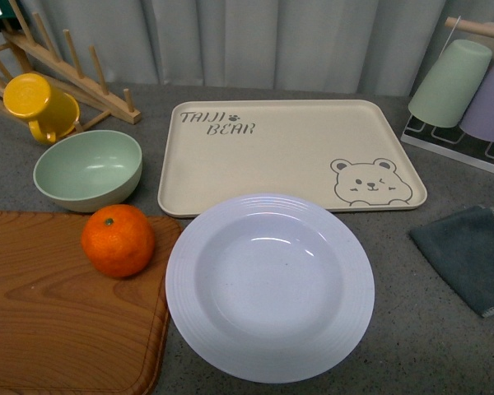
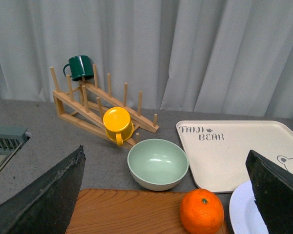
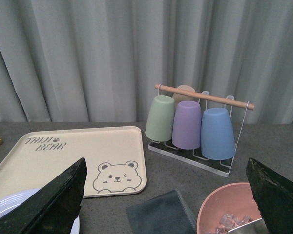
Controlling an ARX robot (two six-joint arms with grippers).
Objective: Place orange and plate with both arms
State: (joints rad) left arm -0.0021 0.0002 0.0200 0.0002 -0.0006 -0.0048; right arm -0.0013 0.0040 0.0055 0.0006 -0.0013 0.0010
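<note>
Although neither arm shows in the front view, the orange point(image 1: 118, 240) and the plate point(image 1: 270, 288) lie close together.
The orange rests on a wooden board point(image 1: 49, 321), at the plate's 9 o'clock and just beside its rim. The plate sits on the desk point(image 1: 445, 354) at the bear tray's point(image 1: 288, 152) 6 o'clock. The left fingers point(image 2: 44, 195) and right fingers point(image 3: 49, 200) are each spread wide, holding nothing.

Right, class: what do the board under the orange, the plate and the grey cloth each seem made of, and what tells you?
The board: wood, smooth finish; brown grain lines show. The plate: glossy white, perhaps ceramic or melamine; soft highlights, ridged rim. The cloth: soft matte fabric, probably microfibre; fuzzy surface, stitched pale edge.
</note>
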